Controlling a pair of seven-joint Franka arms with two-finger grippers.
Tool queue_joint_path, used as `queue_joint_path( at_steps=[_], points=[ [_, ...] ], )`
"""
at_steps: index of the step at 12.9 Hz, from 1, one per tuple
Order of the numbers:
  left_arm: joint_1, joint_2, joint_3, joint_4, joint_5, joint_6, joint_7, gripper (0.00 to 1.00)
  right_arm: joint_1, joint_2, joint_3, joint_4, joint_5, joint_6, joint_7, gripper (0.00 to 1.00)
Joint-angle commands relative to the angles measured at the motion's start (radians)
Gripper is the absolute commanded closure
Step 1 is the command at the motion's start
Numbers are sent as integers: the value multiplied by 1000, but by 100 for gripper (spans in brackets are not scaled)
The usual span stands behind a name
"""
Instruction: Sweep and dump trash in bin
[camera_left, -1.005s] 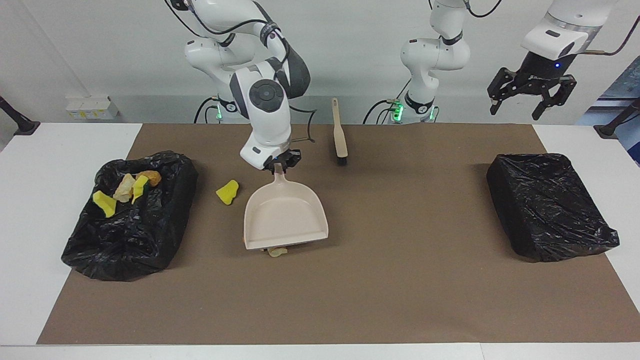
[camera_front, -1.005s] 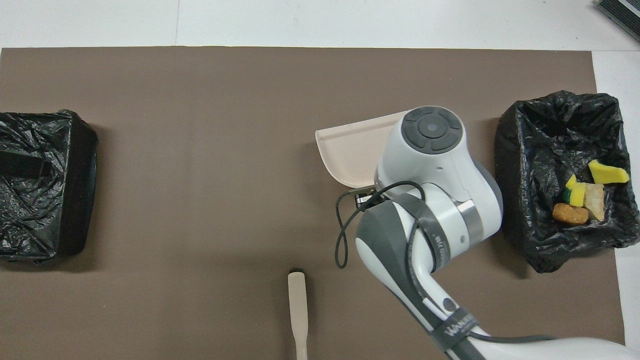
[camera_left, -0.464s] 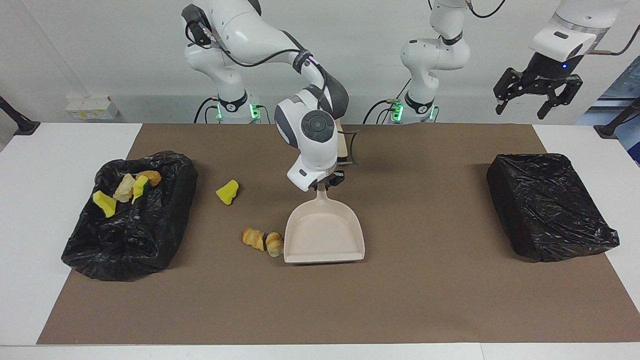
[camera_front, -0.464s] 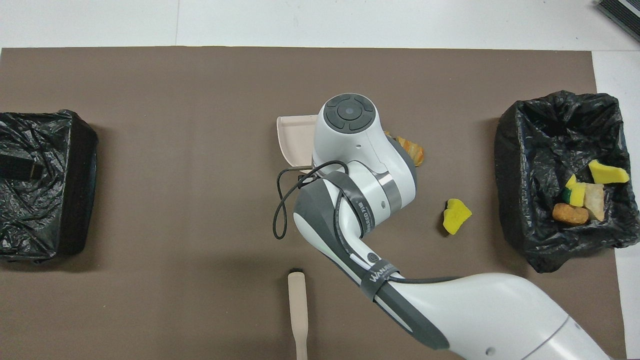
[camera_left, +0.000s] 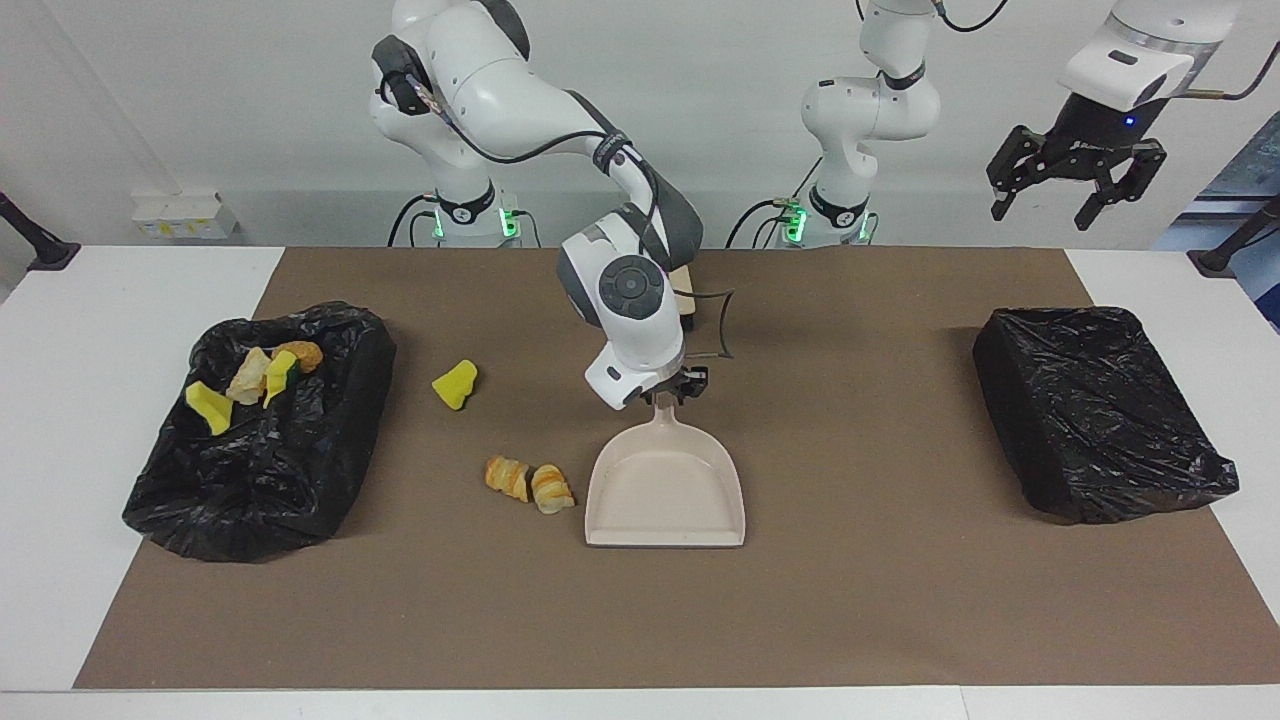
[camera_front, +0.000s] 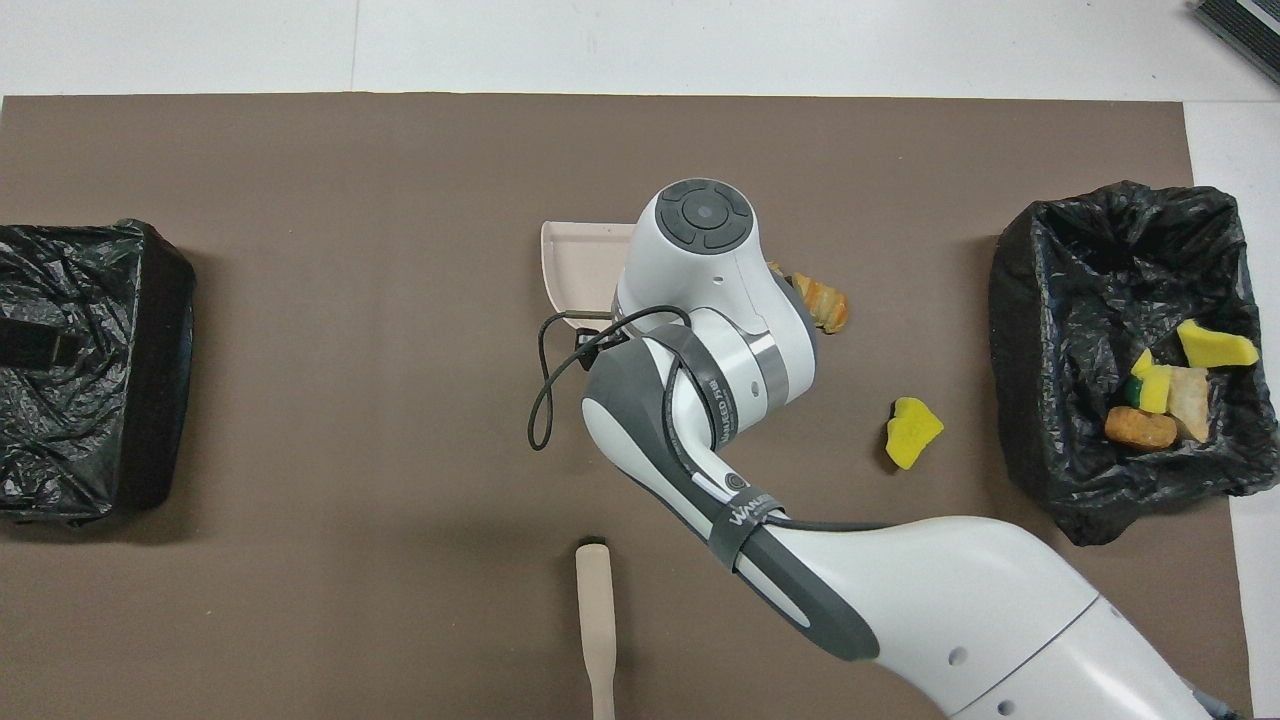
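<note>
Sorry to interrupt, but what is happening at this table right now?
The right gripper is at the handle of the beige plastic dustpan, which lies flat on the brown mat. Two orange bread-like chunks and a yellow sponge bit remain on the mat; other scraps lie in the open black-lined bin. The left gripper waits, open.

From overhead, the right arm hides most of the dustpan (camera_front: 580, 265) and its own pincer (camera_left: 678, 388), and the picture's edge cuts off the brush (camera_front: 596, 625).
</note>
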Motion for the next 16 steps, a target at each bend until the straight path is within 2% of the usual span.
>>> queue_joint_path(
  at_steps=[1, 2, 7, 11, 14, 16],
  points=[
    [13, -6, -17, 6, 13, -18, 1, 0, -7, -80, 8, -60, 21, -94, 25, 0],
    [9, -6, -15, 2, 13, -18, 1, 0, -6, -112, 9, -89, 21, -142, 22, 0],
    [0, 3, -17, -10, 7, 65, -2, 0, 81, -361, 11, -376, 25, -106, 32, 0],
    [-62, 54, -26, -51, 3, 189, -5, 0, 198, -523, 11, -659, 44, 101, 143, 0],
    [-161, 143, -26, -59, 4, 284, -106, 0, 278, -599, 11, -769, 100, 158, 193, 4],
    [-236, 167, -26, -97, 4, 349, -181, 0, 330, -608, 11, -806, 119, 164, 209, 7]
  ],
)
